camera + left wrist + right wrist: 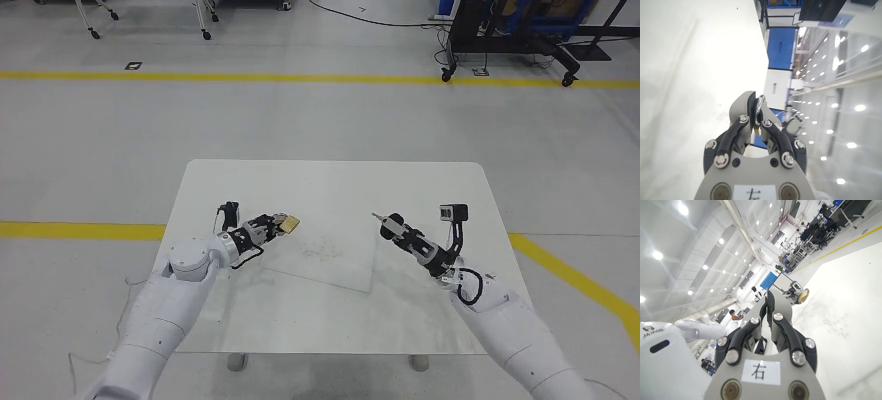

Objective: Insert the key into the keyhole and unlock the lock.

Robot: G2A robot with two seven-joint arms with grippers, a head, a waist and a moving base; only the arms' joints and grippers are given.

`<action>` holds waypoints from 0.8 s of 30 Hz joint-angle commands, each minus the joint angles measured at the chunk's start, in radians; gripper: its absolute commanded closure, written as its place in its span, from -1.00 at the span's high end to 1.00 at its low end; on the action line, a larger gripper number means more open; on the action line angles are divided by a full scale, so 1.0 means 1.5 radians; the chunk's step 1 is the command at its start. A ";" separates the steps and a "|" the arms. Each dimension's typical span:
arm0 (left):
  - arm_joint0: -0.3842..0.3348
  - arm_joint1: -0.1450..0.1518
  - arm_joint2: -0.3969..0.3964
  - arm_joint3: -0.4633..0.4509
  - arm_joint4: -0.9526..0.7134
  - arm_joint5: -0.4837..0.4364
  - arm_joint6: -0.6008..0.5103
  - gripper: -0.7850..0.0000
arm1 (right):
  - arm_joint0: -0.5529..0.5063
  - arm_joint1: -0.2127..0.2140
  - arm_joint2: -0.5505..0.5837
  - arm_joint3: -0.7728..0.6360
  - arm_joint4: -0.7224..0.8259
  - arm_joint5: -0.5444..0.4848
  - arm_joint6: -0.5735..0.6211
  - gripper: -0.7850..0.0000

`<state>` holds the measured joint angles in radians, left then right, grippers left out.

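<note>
A brass padlock (289,223) is held above the left half of the white table (330,185), its body pointing toward the right arm. My left gripper (268,228) is shut on it. In the left wrist view the silver shackle (760,103) is pinched between the fingers, with a bit of brass body (757,131) behind them. My right gripper (390,227) hovers over the right half of the table, shut on the key (377,215), whose thin tip points left toward the lock. A clear gap separates key and lock. The right wrist view shows the padlock (803,295) ahead of my right gripper (768,295).
A thin clear sheet (335,262) lies flat on the table between the two arms. The table's edges are well away from both grippers. Carts and desks stand on the floor far behind the table.
</note>
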<state>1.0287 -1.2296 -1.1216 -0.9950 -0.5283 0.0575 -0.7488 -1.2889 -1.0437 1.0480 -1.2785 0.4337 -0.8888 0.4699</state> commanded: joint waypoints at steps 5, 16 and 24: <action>-0.051 -0.028 0.039 0.084 -0.168 0.123 -0.024 -1.00 | 0.044 -0.029 -0.050 0.013 -0.002 0.063 -0.083 -1.00; -0.135 -0.047 0.092 0.120 -0.099 0.095 -0.062 -1.00 | 0.083 -0.052 -0.081 0.002 -0.096 0.144 -0.147 -1.00; -0.135 -0.047 0.092 0.120 -0.099 0.095 -0.062 -1.00 | 0.083 -0.052 -0.081 0.002 -0.096 0.144 -0.147 -1.00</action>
<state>0.8263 -1.2995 -0.9837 -0.8148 -0.6762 0.1999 -0.8425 -1.1651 -1.1224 0.9259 -1.2758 0.2893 -0.6729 0.2487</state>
